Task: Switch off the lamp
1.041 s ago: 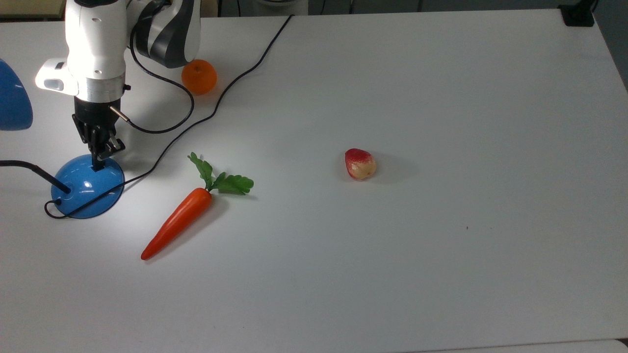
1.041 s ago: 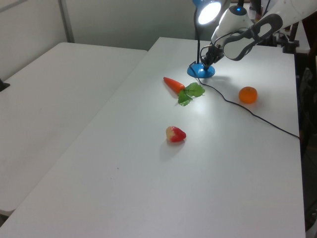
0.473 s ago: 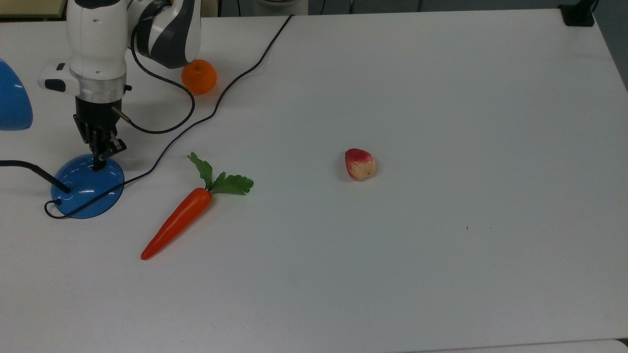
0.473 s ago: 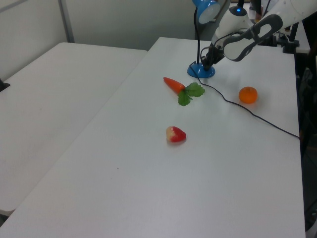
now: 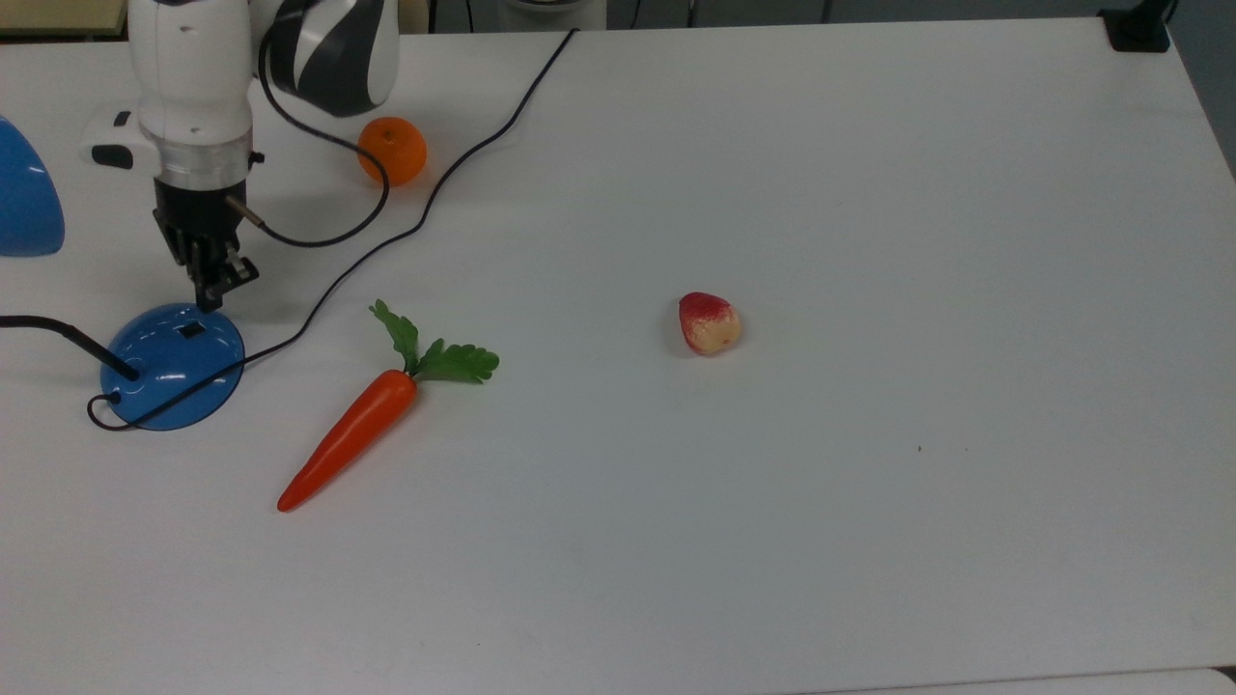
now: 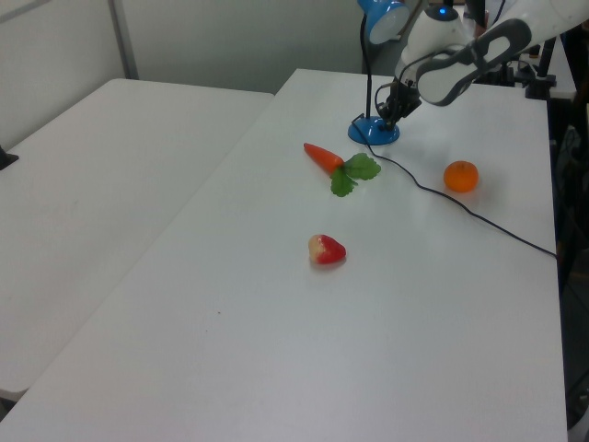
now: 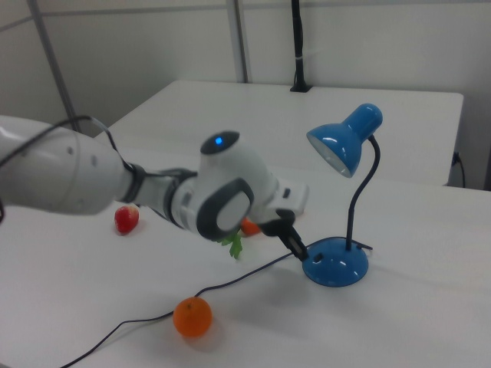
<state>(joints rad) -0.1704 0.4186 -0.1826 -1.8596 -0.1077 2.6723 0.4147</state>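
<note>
Gripper fingers look pressed close together with nothing between them, and they point down at the counter. Just below the gripper tip in the top view sits the lamp, with its round blue base on the counter. The small black switch on the base is right under the tip, and the tip sits just off the base, not touching it. In the right view the gripper is just beside the blue base, on the right view's left of it, and the lamp bends its black neck up to a blue shade above. The shade looks dark, not glowing. A black cord runs from the base past the gripper. An orange sits near the arm, behind the gripper. A carrot lies near the base. A strawberry lies well apart from the gripper.
</note>
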